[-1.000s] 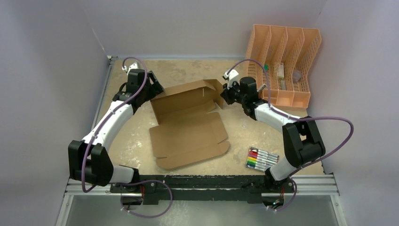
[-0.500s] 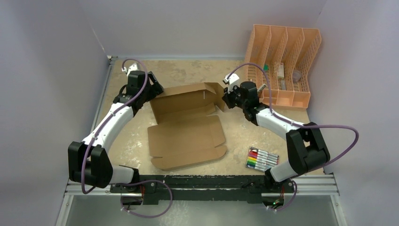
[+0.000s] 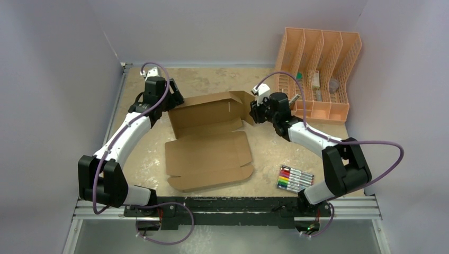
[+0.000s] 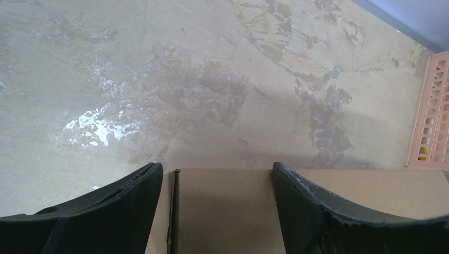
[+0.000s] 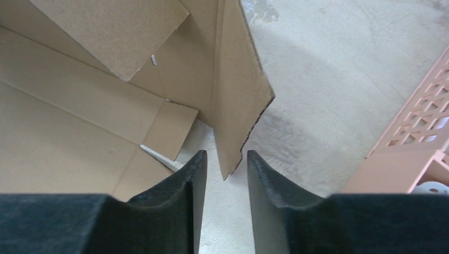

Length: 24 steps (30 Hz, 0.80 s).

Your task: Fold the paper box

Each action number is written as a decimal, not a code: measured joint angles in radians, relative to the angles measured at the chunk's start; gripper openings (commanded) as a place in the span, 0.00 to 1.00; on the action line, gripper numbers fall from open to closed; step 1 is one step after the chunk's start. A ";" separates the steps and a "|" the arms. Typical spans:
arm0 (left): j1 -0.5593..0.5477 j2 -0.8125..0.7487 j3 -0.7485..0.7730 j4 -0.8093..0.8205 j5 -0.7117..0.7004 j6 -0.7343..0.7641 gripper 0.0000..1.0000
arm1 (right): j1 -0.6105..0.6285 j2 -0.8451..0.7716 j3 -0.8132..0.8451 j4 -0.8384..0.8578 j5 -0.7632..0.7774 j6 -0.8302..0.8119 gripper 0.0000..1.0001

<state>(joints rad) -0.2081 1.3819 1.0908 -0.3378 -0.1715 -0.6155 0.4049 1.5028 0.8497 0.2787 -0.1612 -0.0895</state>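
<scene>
The paper box is brown cardboard lying partly folded mid-table, back wall raised and lid panel flat toward me. My left gripper hovers at the box's far-left corner. In the left wrist view the left gripper is open wide, with a cardboard panel lying between its fingers and a gap showing beside the left finger. My right gripper is at the upright right side flap. The right gripper has its jaws slightly apart, the flap's lower corner between them untouched.
A peach slotted organizer stands at the back right, close behind the right gripper, and shows in the wrist views. A pack of markers lies front right. Grey walls enclose the table on three sides.
The right gripper's jaws have parted off the side flap. The box has slid a little left and toward me. The left gripper has edged toward the back wall.
</scene>
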 measured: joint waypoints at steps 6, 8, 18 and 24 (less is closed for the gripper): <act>0.000 0.001 0.001 0.008 0.007 0.037 0.75 | -0.010 0.033 0.013 0.024 0.028 -0.013 0.50; 0.000 0.002 0.001 0.012 0.011 0.051 0.75 | -0.020 0.060 0.035 0.021 0.010 -0.026 0.54; -0.001 0.002 0.001 0.028 0.015 0.126 0.75 | -0.040 0.141 0.266 -0.108 -0.084 -0.201 0.60; -0.002 0.008 0.001 0.038 0.015 0.140 0.75 | -0.088 0.163 0.420 -0.277 -0.158 -0.305 0.62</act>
<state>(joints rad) -0.2100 1.3895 1.0916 -0.2996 -0.1566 -0.4755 0.3172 1.6661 1.2697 0.0017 -0.3187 -0.3946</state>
